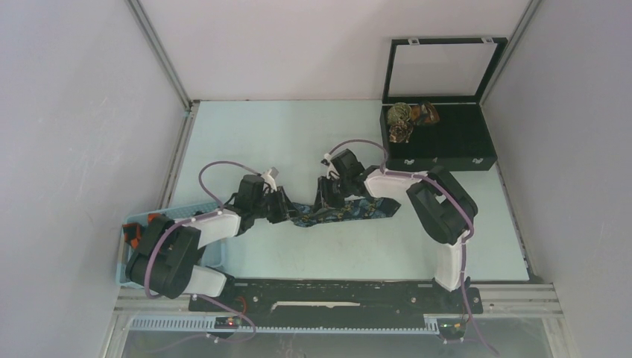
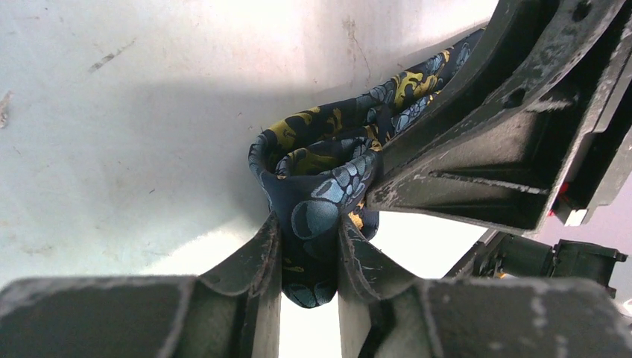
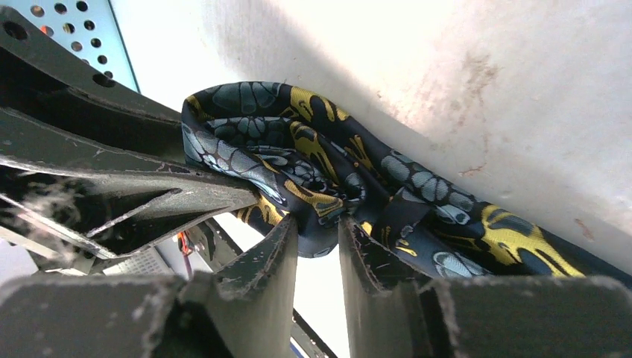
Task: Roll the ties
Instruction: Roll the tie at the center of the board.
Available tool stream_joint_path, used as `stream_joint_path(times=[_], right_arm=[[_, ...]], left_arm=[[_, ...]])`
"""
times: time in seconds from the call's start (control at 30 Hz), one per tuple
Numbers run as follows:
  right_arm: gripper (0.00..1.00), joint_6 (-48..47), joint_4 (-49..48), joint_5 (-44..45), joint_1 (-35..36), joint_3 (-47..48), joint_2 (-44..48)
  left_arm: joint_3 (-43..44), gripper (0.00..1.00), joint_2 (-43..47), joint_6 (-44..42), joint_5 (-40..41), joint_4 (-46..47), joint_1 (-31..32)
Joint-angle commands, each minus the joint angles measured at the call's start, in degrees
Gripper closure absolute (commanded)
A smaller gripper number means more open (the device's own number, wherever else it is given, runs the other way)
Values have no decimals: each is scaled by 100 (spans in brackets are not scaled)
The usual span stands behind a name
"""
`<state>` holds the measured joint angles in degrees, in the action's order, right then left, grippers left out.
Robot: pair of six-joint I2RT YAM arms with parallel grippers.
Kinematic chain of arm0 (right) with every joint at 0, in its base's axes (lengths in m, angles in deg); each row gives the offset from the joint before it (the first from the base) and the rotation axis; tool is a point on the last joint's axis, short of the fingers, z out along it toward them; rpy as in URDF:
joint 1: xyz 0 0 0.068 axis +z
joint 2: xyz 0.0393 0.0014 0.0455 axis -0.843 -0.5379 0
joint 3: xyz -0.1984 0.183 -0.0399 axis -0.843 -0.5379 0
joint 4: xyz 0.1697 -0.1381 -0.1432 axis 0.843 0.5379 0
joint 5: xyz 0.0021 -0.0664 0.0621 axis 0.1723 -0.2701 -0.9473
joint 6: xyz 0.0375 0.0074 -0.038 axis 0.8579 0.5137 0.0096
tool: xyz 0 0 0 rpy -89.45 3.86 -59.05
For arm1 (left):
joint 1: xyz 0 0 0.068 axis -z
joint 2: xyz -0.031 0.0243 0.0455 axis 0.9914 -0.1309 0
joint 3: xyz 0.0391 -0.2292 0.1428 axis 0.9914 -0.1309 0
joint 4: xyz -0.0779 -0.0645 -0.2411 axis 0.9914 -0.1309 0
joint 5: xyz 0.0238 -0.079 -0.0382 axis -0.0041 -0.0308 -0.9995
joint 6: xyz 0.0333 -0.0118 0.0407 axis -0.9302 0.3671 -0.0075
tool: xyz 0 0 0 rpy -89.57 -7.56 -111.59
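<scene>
Noted: the navy tie [image 1: 358, 209] lies on the tabletop [image 1: 298, 142], to the near left of the black case [image 1: 440, 160], one end loosely coiled. The left end effector [image 2: 307, 224] is clenched on the coil's fold, and the right end effector [image 3: 317, 227] is letting go of the fabric alongside. Some rolled ties [image 1: 406, 121] sit inside that case.

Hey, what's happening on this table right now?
Two robot arms are working on a navy patterned tie lying mid-table. The left hand pinches it and the right hand is letting go of it close by, where one end is curled into a first loop. A few rolled ties sit in the open black box at the far right.
</scene>
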<state>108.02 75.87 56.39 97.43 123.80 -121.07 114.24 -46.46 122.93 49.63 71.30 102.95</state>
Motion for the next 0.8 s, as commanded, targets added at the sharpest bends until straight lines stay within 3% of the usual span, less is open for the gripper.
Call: stream_joint_path(times=[0.0, 0.3, 0.77], right_arm=[[69, -61, -25, 57, -235, 22, 427], [66, 2, 327, 815, -687, 148, 221], [71, 384, 1879, 2233, -344, 461, 15]], left_arm=[[58, 84, 181, 43, -38, -67, 12], [288, 86, 409, -117, 48, -629, 36], [731, 88, 686, -493, 432, -1691, 36]])
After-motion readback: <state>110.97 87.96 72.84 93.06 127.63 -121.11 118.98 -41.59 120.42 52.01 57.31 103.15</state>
